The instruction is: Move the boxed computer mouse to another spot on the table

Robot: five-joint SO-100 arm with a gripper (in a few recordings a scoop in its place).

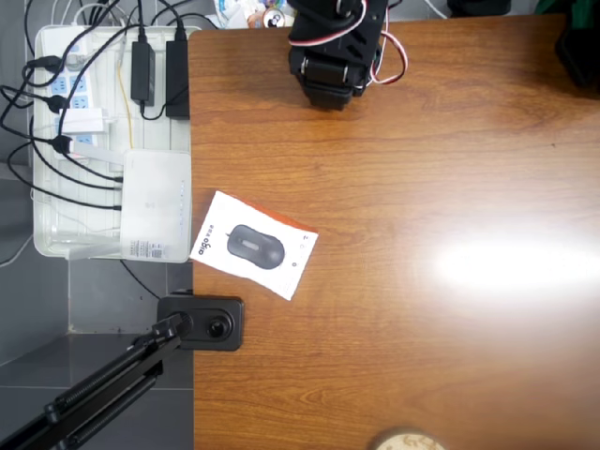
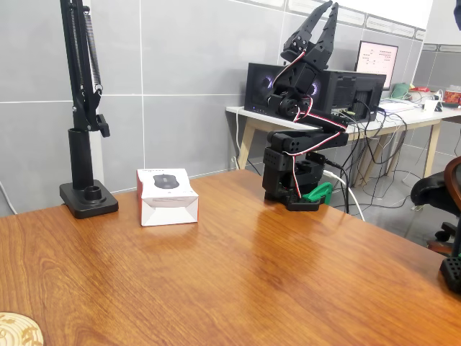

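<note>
The boxed computer mouse (image 1: 253, 246) lies flat near the left edge of the wooden table (image 1: 422, 187) in the overhead view, a dark mouse pictured on its white face and an orange-red edge along its far side. In the fixed view the box (image 2: 167, 194) sits at the table's (image 2: 252, 274) back left. My black arm (image 1: 333, 47) is folded at the table's far edge, well away from the box. Its gripper (image 2: 328, 14) points up in the air, fingers spread apart with nothing between them.
A white tray (image 1: 112, 141) of power strips, cables and a plain white router-like box (image 1: 155, 206) sits beside the table's left edge. A black stand base (image 1: 202, 323) (image 2: 88, 198) is clamped near the box. A round pale coaster (image 1: 408, 441) (image 2: 18, 331) lies at the near edge.
</note>
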